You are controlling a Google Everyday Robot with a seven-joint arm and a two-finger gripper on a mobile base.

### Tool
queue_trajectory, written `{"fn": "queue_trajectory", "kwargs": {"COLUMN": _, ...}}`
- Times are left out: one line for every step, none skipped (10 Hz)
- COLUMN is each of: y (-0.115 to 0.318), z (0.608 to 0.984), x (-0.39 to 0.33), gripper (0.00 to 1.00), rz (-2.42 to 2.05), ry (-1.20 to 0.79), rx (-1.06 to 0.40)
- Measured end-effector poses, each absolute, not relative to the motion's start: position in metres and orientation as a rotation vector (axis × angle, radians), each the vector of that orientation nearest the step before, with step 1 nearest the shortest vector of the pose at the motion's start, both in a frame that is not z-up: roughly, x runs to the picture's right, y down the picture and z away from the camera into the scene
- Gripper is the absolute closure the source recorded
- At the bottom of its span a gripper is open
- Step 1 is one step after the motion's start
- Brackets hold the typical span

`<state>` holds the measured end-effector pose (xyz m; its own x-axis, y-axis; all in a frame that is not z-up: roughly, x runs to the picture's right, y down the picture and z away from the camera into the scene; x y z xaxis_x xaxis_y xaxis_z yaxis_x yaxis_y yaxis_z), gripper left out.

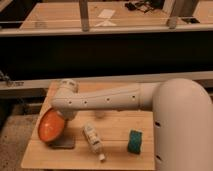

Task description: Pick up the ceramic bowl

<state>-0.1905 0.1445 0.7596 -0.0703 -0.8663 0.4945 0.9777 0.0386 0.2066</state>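
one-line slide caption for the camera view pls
Gripper at tilted orange ceramic bowl on wooden table, beside a bottle and green sponge.

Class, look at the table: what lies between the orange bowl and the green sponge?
In the camera view, a small bottle lies between the orange bowl and green sponge. The claw is at the bowl.

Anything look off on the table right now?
The orange ceramic bowl is tipped up on its edge at the table's left, at the gripper. The small bottle lies on its side mid-table.
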Motion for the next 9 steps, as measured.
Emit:
{"fn": "queue_trajectory", "kwargs": {"y": 0.1435, "z": 0.7598, "x": -0.1896, "gripper": 0.98, "rz": -1.545, "ry": -0.583, "rx": -0.242}}
{"fn": "queue_trajectory", "kwargs": {"y": 0.1427, "z": 0.7602, "x": -0.1886, "gripper": 0.98, "rz": -1.549, "ry": -0.587, "rx": -0.24}}
{"fn": "queue_trajectory", "kwargs": {"y": 0.1428, "z": 0.7603, "x": -0.1882, "gripper": 0.98, "rz": -1.549, "ry": -0.587, "rx": -0.241}}
{"fn": "queue_trajectory", "kwargs": {"y": 0.143, "z": 0.7601, "x": -0.1886, "gripper": 0.98, "rz": -1.549, "ry": -0.589, "rx": -0.241}}
{"fn": "queue_trajectory", "kwargs": {"y": 0.143, "z": 0.7602, "x": -0.1885, "gripper": 0.98, "rz": -1.549, "ry": -0.588, "rx": -0.242}}
{"fn": "queue_trajectory", "kwargs": {"y": 0.143, "z": 0.7603, "x": -0.1884, "gripper": 0.98, "rz": -1.549, "ry": -0.588, "rx": -0.242}}
{"fn": "queue_trajectory", "kwargs": {"y": 0.1429, "z": 0.7604, "x": -0.1884, "gripper": 0.98, "rz": -1.549, "ry": -0.588, "rx": -0.241}}
{"fn": "queue_trajectory", "kwargs": {"y": 0.1428, "z": 0.7604, "x": -0.1884, "gripper": 0.98, "rz": -1.549, "ry": -0.588, "rx": -0.241}}
{"fn": "queue_trajectory", "kwargs": {"y": 0.1429, "z": 0.7604, "x": -0.1884, "gripper": 0.98, "rz": -1.549, "ry": -0.588, "rx": -0.241}}
